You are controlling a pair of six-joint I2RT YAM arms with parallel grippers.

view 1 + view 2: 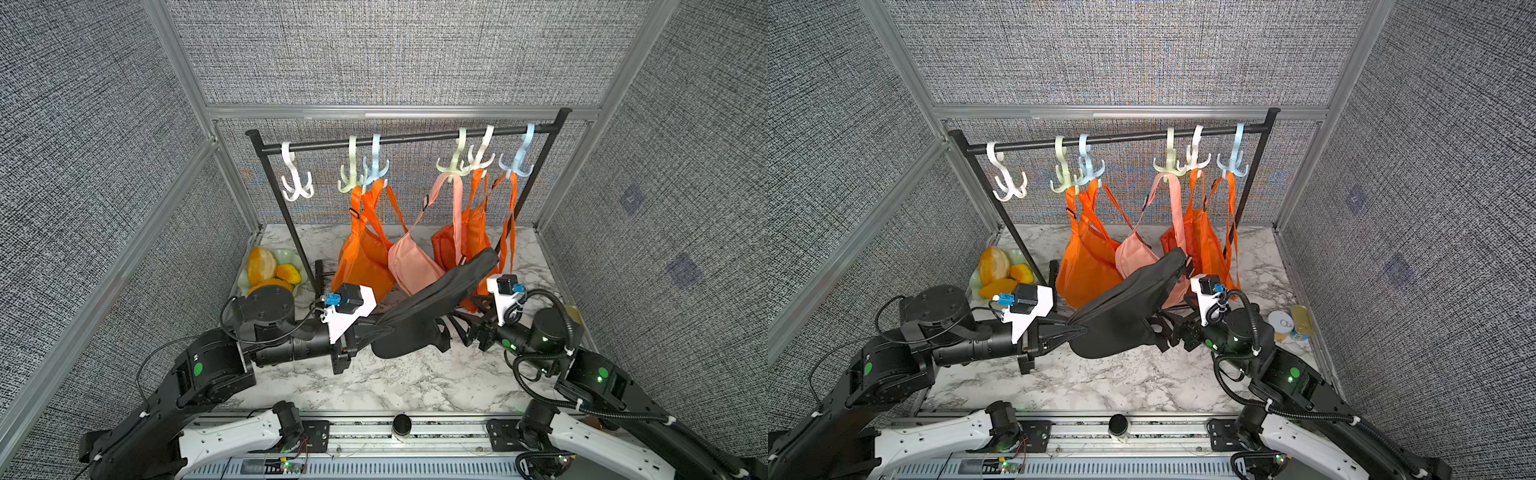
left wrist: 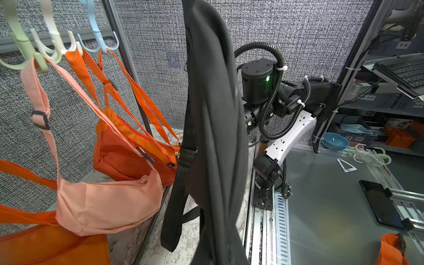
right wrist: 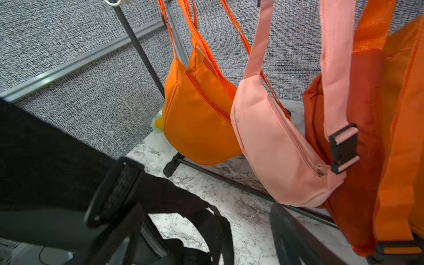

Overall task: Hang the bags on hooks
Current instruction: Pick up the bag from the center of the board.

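Note:
The black bag [image 1: 432,307] [image 1: 1125,307] hangs lifted above the marble table, in front of the rack. My left gripper [image 1: 374,328] [image 1: 1071,330] is shut on its lower left end, and the fabric hides the jaws. In the left wrist view the black bag [image 2: 213,114] fills the middle and its strap [image 2: 179,183] dangles. My right gripper [image 1: 461,328] [image 3: 218,241] stands open at the bag's right side, with a loop of the strap [image 3: 206,206] between its fingers. A white hook [image 1: 296,183] [image 1: 1009,183] at the left end of the rail [image 1: 407,139] carries nothing.
Orange bags [image 1: 365,257] [image 1: 461,237] and a pink bag [image 1: 411,266] hang from the other hooks, close behind the black bag. A bowl of fruit [image 1: 270,270] sits by the rack's left leg. Cans [image 1: 1289,322] stand at the table's right edge.

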